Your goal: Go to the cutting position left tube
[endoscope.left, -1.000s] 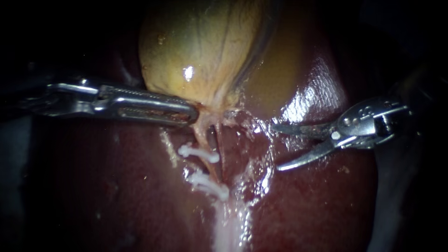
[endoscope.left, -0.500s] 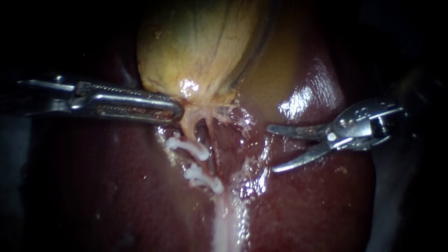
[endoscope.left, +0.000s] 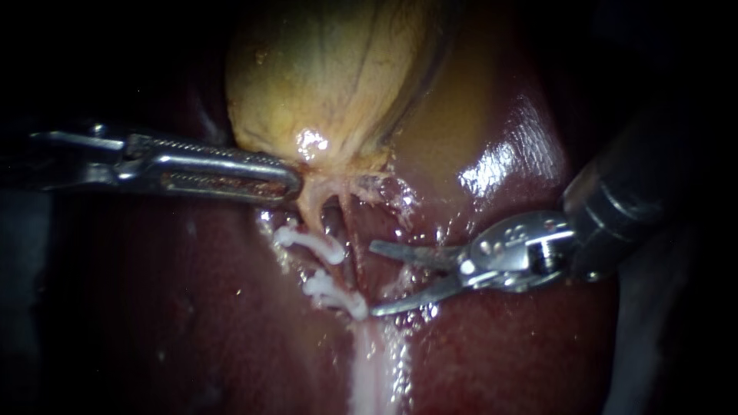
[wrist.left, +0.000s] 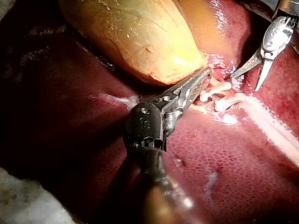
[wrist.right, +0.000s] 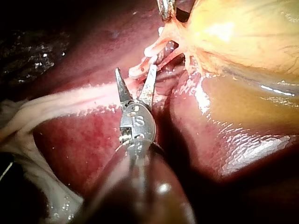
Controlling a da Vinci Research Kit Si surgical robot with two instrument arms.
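The left instrument (endoscope.left: 288, 183) had its jaws clamped together on the tissue at the neck of the gallbladder (endoscope.left: 330, 77). The grip was judged to draw the neck away from the liver (endoscope.left: 192, 323), so that the strands beyond the jaw tips stood taut and exposed. The left tube (endoscope.left: 309, 215) ran from just beside these jaw tips down across the liver and carried two white clips (endoscope.left: 311, 244), one after the other. The stretch between them was judged to be the cutting site. The right instrument (endoscope.left: 373, 278) came in with its two thin blades apart, their tips pointed at the clips and just short of them. The tube lay ahead of the open blades, not yet between them. The blades were judged to be held open so that they could pass to either side of the tube between the clips. In the right wrist view, overlap made it impossible to tell whether either blade tip touched a clip.
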